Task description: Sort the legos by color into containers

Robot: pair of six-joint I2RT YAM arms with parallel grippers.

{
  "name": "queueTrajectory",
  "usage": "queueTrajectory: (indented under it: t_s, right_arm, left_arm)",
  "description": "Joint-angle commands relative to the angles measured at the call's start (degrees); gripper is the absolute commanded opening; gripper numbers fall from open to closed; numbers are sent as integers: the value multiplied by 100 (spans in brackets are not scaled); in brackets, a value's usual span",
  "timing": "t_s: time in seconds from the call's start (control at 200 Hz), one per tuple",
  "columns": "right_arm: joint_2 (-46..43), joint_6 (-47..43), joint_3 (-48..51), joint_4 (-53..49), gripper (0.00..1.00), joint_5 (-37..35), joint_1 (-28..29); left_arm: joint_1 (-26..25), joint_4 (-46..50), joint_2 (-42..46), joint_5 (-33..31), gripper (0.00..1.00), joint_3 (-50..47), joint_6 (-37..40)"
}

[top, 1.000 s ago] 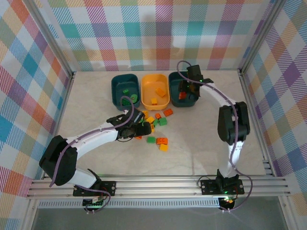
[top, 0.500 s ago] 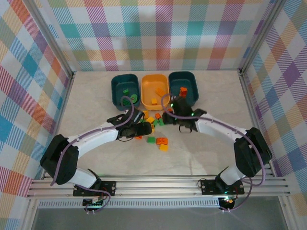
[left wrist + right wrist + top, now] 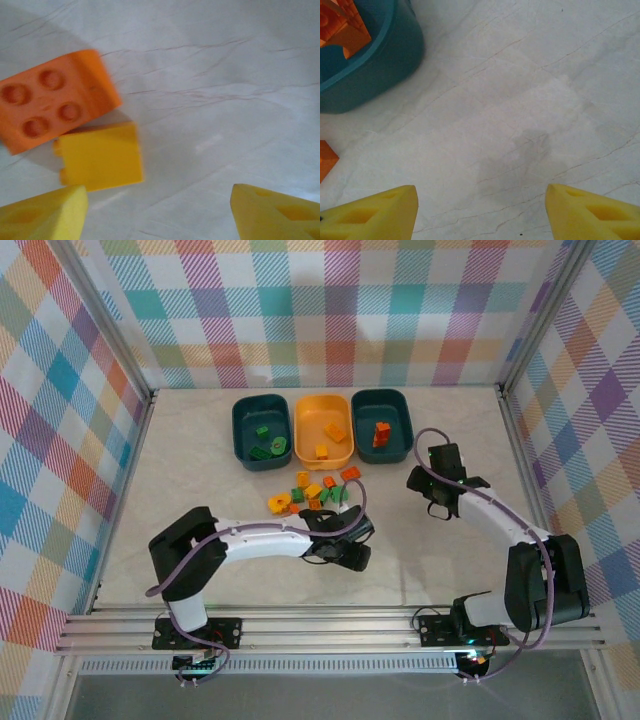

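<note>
Nearest, the left fingers (image 3: 42, 215) hang low over the surface (image 3: 225, 75), spread wide with nothing between them. Just ahead of the left one lie an orange brick (image 3: 55, 110), studs up, and a yellow brick (image 3: 100, 156) on its side, the two touching. Off to the right, the right fingers (image 3: 370, 212) also stand well apart and empty, over bare surface. An orange corner (image 3: 325, 160) pokes in at the left edge of that wrist view.

Farther on, the loose legos (image 3: 318, 490) sit clustered mid-surface, green, yellow and orange mixed, between the left arm's head and the tubs.

At the back, three tubs stand side by side in a row. The left teal tub (image 3: 237, 430) holds green pieces and the yellow tub (image 3: 310, 420) holds yellow ones. The right teal tub (image 3: 400, 415) holds an orange piece (image 3: 342, 22) — its near corner shows ahead of the right fingers, to their left.
</note>
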State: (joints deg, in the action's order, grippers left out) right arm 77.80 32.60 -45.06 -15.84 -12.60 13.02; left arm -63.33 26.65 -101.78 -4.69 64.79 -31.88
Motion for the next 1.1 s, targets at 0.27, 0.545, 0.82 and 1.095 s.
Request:
queueTrajectory:
  t_s: [0.27,0.545,0.82,1.095]
  right_arm:
    - [43,108,351,475,69,525,-97]
    - [-19,57,442,606,62,740,-98]
    - [8,79,475,687,61,855,-97]
    - [28,80,487,738,61,891,-97]
  left_arm:
    - [-30,587,-584,-425,76,542,-10]
    - [-30,1192,-1093,-885,65,1042,-183]
    - [-39,1193,-1112,-834,44,1143,-123]
    - [-48,1145,-610,-637,39,1128,23]
